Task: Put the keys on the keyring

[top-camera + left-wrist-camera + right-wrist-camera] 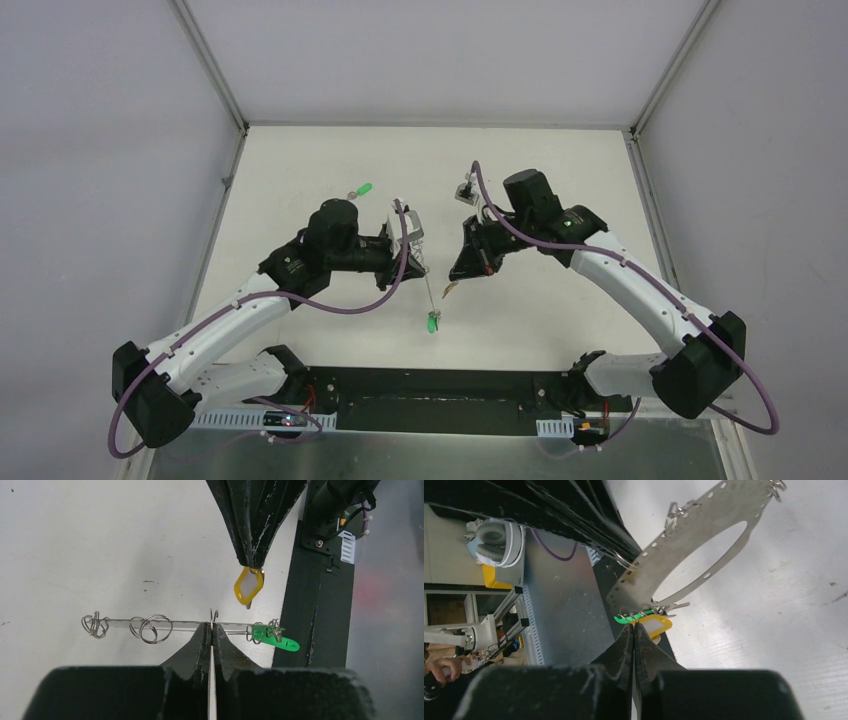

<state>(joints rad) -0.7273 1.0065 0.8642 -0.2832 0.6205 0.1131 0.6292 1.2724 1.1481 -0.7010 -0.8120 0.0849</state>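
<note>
The keyring (150, 622), a large grey metal loop made of flat perforated band, is held edge-on in my left gripper (212, 626), which is shut on its rim. It shows flat in the right wrist view (659, 555). Small split rings (151, 628) and a green key (280, 639) hang from it. My right gripper (251, 564) is shut on a yellow key (248, 586), held just above the loop beside the green key. From above, the left gripper (420, 265) and right gripper (458, 275) are close together, with the loop's green key (432, 323) hanging below. A second green key (365, 188) lies on the table.
A small grey wrist camera is mounted on the right arm behind the right gripper. The black base plate (440, 400) runs along the near edge, just under the loop's green end. White walls and frame posts bound the table.
</note>
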